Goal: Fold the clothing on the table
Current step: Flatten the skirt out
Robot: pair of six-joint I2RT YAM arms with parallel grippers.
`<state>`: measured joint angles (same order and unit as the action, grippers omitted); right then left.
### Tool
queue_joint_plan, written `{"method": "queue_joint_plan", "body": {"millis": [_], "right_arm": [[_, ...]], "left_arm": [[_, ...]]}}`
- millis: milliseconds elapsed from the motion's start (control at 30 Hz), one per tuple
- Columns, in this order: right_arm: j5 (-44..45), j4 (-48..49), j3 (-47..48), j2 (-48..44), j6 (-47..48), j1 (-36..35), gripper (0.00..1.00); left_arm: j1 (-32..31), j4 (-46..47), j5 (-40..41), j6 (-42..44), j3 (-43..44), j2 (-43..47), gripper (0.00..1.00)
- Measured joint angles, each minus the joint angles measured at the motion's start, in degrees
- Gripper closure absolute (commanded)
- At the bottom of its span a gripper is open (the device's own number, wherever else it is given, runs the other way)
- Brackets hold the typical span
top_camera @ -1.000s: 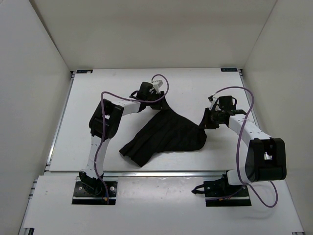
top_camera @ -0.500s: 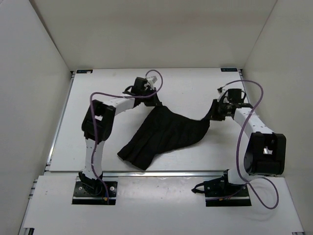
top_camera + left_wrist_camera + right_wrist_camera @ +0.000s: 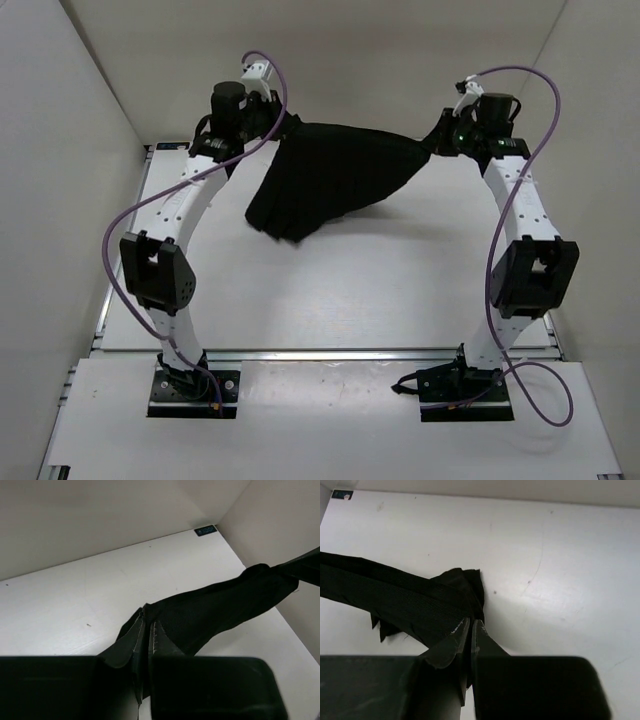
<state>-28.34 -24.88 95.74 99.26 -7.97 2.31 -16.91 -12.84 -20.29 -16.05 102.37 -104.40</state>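
The black pleated clothing hangs in the air above the far half of the white table, stretched between both arms. My left gripper is shut on its left top corner, and my right gripper is shut on its right top corner. The lower hem droops toward the left, down to about the table's middle. In the left wrist view the clothing runs from my left gripper off to the right. In the right wrist view the clothing runs leftward from my right gripper.
White walls enclose the table on the left, right and back. A metal rail runs along the table's front edge, with both arm bases in front of it. Purple cables loop off each arm.
Both arms have risen and reached toward the back wall, lifting the clothing off the table and spreading it out between them. The left jaws closed on the fabric.
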Motion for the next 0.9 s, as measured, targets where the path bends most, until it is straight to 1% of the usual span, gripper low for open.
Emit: {"method": "queue_joint_plan", "body": {"millis": [167, 233, 333, 467, 567, 700, 800, 900], "right_arm": [[3.23, -3.89, 14.36, 6.58, 1.05, -1.14, 1.00], [3.67, -5.35, 21.24, 8.26, 0.96, -0.96, 1.00], [4.63, -5.97, 29.51, 8.79, 1.79, -1.11, 1.00], [6.54, -5.99, 35.34, 7.45, 3.67, -1.81, 1.00], [7.13, -6.36, 35.69, 6.16, 4.55, -1.84, 1.00], [6.73, -6.49, 30.95, 3.58, 4.85, -1.99, 1.00], [6.80, -6.75, 23.12, -0.61, 4.87, -2.89, 1.00], [8.04, -6.56, 11.87, -8.39, 4.90, -4.98, 1.00]], "left_arm": [[0.39, -3.67, 1.92, 2.16, 13.49, -7.34, 1.00], [0.59, -3.96, 2.25, 2.23, 16.57, -8.61, 1.00], [0.76, -3.37, 2.10, 2.01, 17.84, -8.17, 1.00], [0.28, -2.12, 2.78, 2.25, 17.84, -6.23, 1.00], [0.09, -1.01, 3.02, 1.99, 17.49, -4.22, 1.00], [-0.26, 1.49, 3.82, 1.77, 9.88, 2.64, 1.00], [-0.42, 2.25, 3.98, 1.62, 2.14, 9.14, 1.00], [-0.39, 1.66, 4.44, 1.16, -7.04, 17.16, 1.00]]}}
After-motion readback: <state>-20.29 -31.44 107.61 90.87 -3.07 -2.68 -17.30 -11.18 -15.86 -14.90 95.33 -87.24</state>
